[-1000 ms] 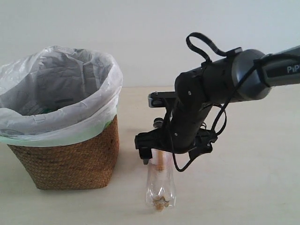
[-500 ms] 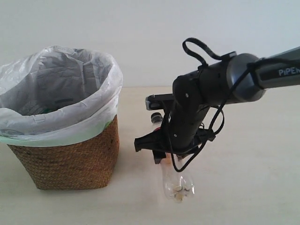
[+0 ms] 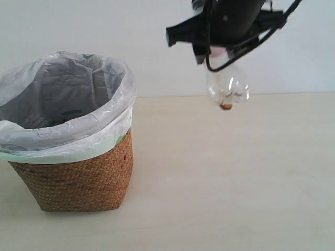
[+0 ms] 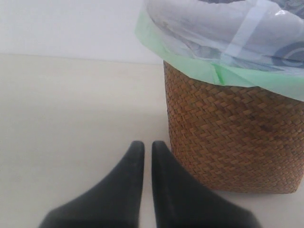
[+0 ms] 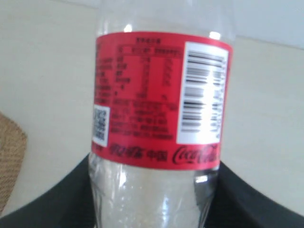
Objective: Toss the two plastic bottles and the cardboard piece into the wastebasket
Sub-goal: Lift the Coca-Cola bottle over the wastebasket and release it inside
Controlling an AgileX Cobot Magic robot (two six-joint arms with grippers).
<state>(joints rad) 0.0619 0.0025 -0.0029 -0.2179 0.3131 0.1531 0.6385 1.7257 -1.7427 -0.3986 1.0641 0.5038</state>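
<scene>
Right gripper [image 3: 217,52] clamps the red-label bottle [image 3: 227,86] high above the table [image 3: 235,172], right of the wastebasket [image 3: 78,178], not yet over it. Left gripper [image 4: 147,156] is empty, fingers almost together, low beside it. Other bottle and cardboard unseen; probably binned

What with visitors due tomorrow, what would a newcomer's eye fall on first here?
A clear Coca-Cola bottle with a red label hangs high above the table, held by the right gripper, to the right of the wastebasket. That brown wicker wastebasket, lined with a white bag, fills the left of the exterior view.
</scene>
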